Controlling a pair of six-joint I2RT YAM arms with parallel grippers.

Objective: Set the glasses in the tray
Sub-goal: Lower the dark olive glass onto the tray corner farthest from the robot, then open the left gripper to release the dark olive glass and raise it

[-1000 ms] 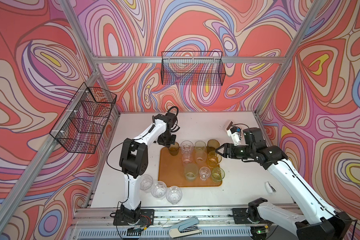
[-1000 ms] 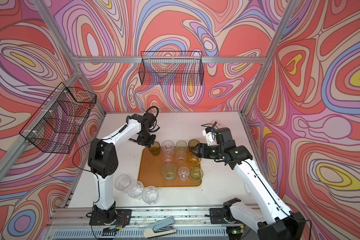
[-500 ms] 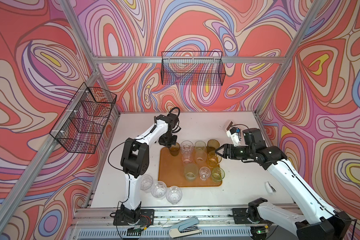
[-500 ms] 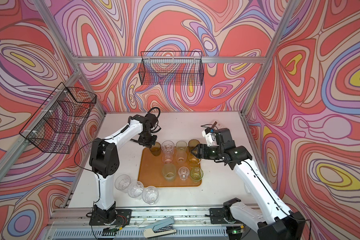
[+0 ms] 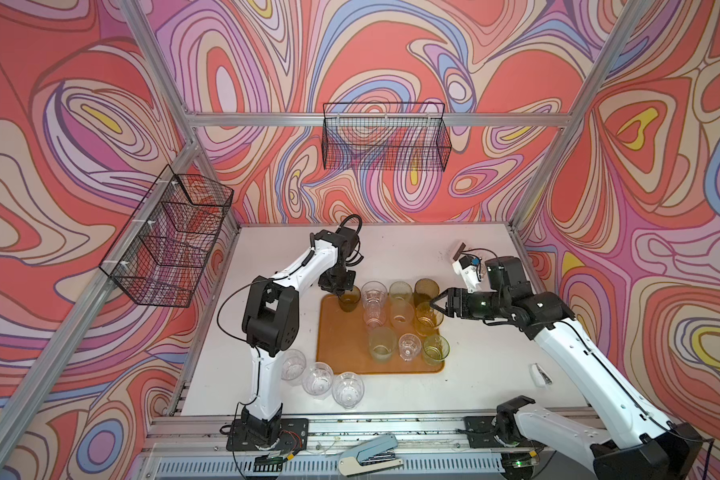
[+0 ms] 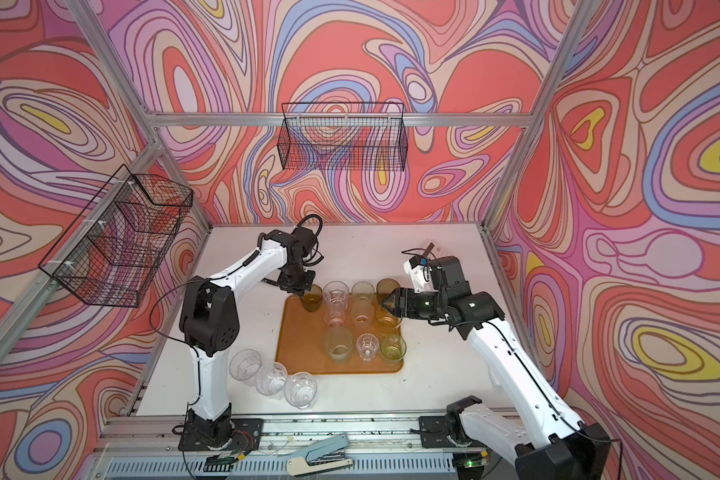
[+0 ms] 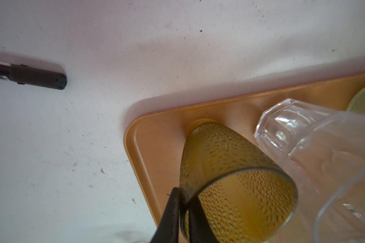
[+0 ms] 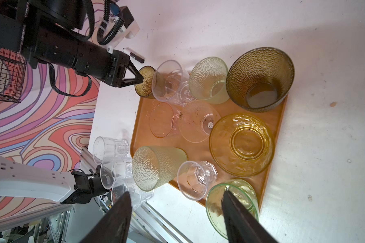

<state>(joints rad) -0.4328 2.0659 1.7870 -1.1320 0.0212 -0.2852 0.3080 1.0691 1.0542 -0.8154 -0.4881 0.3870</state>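
Note:
The orange-brown tray (image 5: 337, 345) (image 6: 300, 349) holds several glasses standing in rows. An olive-brown dimpled glass (image 5: 348, 300) (image 7: 219, 155) stands in its far left corner. My left gripper (image 5: 341, 292) (image 7: 182, 193) is shut on that glass's rim, one finger inside and one outside. My right gripper (image 5: 433, 305) (image 8: 175, 192) hangs open over the tray's right side, beside the amber glass (image 5: 427, 318), holding nothing. Three clear glasses (image 5: 317, 379) (image 6: 272, 379) stand on the table off the tray's near left corner.
A black marker (image 7: 30, 75) lies on the table behind the tray's far left corner. Black wire baskets hang on the back wall (image 5: 385, 141) and the left wall (image 5: 167, 245). A stapler (image 5: 368, 457) lies on the front rail. A small white object (image 5: 541, 374) lies at the right.
My left arm has shifted very slightly, with the olive-brown glass staying at the tray's far left corner. The right arm has not moved.

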